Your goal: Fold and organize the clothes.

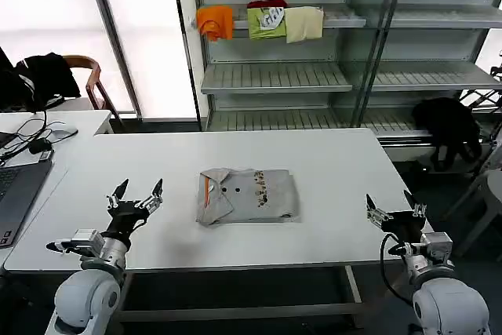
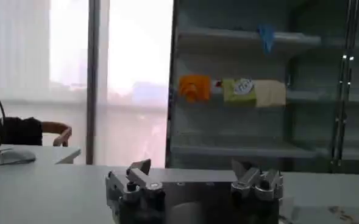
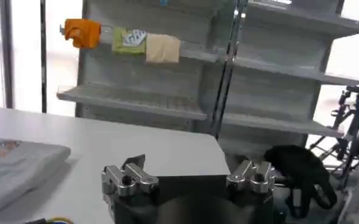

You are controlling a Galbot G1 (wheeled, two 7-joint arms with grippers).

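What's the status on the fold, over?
Left gripper open, empty, well above the white table, left of the stack. Right gripper open, empty, at the right edge. Light grey soft shirts folded, stacked mid-table. Nothing in the way.

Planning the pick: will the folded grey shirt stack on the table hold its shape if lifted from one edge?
Probably not: the folded grey shirts are soft cloth, so an edge lift would likely make them droop and unfold. They look light and flat, so they won't roll. On the smooth white table a push may slide or bunch them. Both the left gripper and the right gripper are open, apart from them.
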